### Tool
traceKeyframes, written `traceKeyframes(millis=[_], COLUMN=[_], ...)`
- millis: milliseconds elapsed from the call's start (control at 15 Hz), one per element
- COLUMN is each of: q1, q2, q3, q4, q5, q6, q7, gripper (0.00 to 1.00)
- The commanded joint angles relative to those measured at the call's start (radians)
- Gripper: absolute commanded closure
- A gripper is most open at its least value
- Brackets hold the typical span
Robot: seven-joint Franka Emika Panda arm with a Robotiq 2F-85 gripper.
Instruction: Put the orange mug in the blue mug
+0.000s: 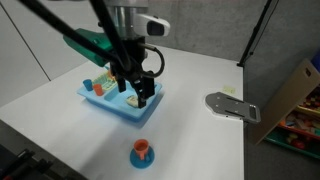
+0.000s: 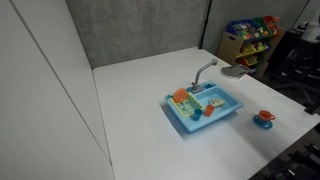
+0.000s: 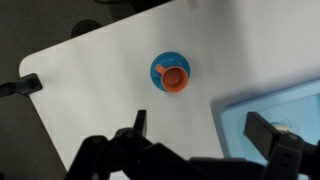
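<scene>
On the white tabletop (image 2: 130,110) a blue toy sink (image 2: 203,110) holds several small pieces, a blue cup among them. It shows in both exterior views, and its corner enters the wrist view at the right edge. In an exterior view, the robot arm (image 1: 122,30) hangs with the pincer (image 1: 143,95) high over the tabletop. In the wrist view the pincer (image 3: 197,128) is open, its dark fingers (image 3: 139,124) well apart with nothing between them. A flat grey piece (image 1: 232,105) lies well apart from the sink, near the tabletop's edge. Nearer the sink, clear of its rim, lies the blue saucer (image 3: 160,66), and the orange cup (image 3: 174,79) sits on it, rising above the blue rim (image 1: 142,150).
</scene>
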Motion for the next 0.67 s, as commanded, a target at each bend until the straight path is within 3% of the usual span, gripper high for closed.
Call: traceKeyframes(millis=[0,600], q1=[-0.011,-0.018], q2=[-0.105,-0.384], q3=[0.02,0.061], q4=[-0.02,-0.051], q5=[0.005,-0.054], q6=[-0.073,-0.243], q7=[0.007,-0.004], gripper=[0.0,0.0])
